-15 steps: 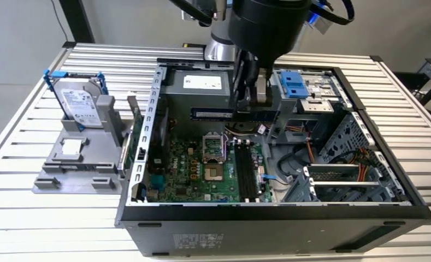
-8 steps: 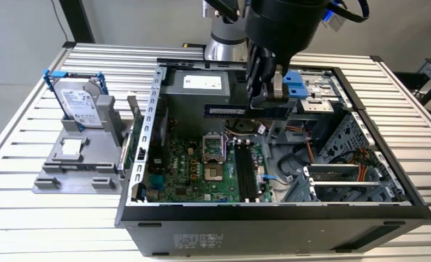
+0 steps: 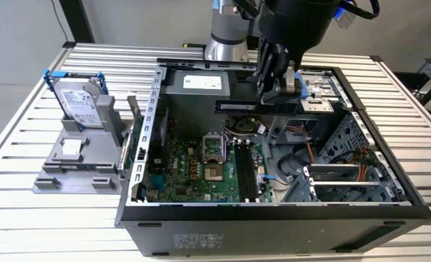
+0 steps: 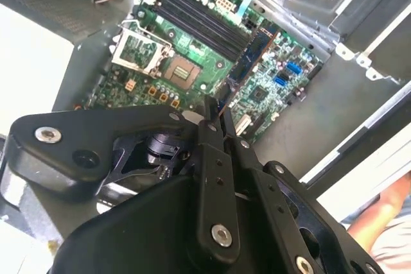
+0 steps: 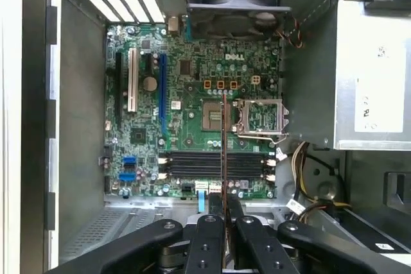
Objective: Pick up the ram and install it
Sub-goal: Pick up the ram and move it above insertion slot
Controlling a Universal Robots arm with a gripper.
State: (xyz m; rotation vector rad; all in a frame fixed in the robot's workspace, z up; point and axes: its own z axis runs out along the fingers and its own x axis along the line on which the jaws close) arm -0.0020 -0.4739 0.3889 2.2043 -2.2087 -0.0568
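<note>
Hovering over the computer case (image 3: 273, 212), your gripper (image 3: 277, 98) is closed on the ram (image 3: 237, 107), held level at the exterior view's upper centre, above the motherboard (image 3: 193, 174); the white label (image 3: 202, 82) on the power supply (image 3: 173, 90) is unreadable.

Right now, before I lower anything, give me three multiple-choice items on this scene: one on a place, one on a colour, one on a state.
1. The long, narrow dark blue ram stick is:
A) lying on a grey stand
B) in the air over the open black metal computer case
C) seated in a slot

2. The big flat motherboard is:
A) red
B) white
C) green

3. The black fingers are:
A) shut on the ram stick
B) open and empty
C) shut on a cable

Key:
1 B: the first wrist view looks down along the stick onto the board inside the case.
2 C: it is green in both wrist views.
3 A: the stick juts out from between them.
</note>
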